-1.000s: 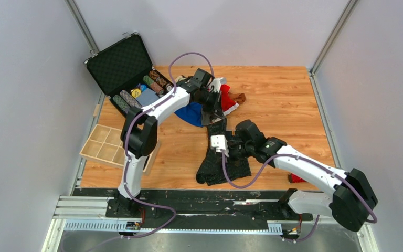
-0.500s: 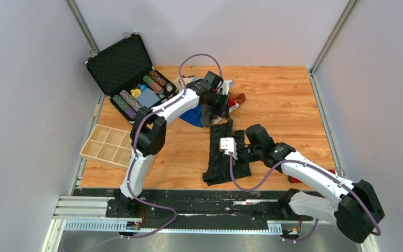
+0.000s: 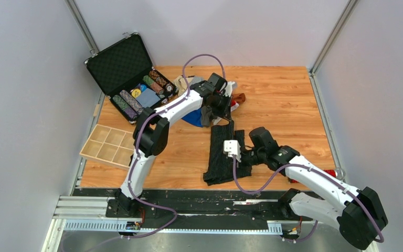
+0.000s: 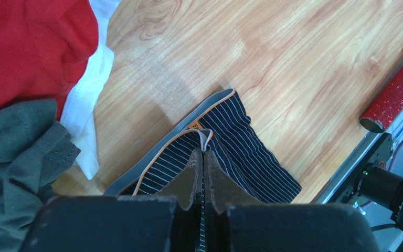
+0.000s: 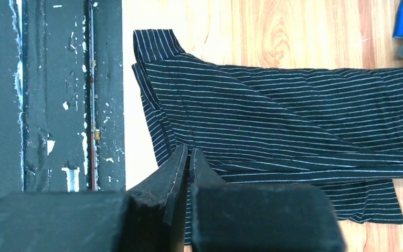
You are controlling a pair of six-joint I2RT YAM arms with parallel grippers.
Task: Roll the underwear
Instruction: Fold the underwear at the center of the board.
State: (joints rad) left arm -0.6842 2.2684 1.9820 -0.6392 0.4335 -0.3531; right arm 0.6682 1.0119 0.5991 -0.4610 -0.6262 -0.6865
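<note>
Striped underwear (image 3: 221, 155) – black with thin white lines – lies stretched lengthwise at the centre of the wooden surface (image 3: 283, 100), its far end lifted towards the top of the overhead frame. The left gripper (image 4: 203, 153) has its fingers pressed together on the garment's grey, orange-edged waistband, which folds up between them in the left wrist view. The right gripper (image 5: 188, 152), fingers likewise closed to a narrow slit, pinches the striped cloth's edge at the lower middle of its own view; from overhead it sits at the garment's right side, about halfway along.

Just beyond the left gripper, at upper centre of the overhead frame, a loose heap of other underwear – blue (image 3: 193, 116), red (image 4: 29, 47) with white trim (image 4: 92, 100), and grey-green (image 4: 16, 152) – rests on the surface. An open black case (image 3: 119, 64) holding poker chips stands at upper left, a wooden tray (image 3: 105, 145) below it. A red glittery stick (image 4: 393, 94) lies at the right edge of the left wrist view.
</note>
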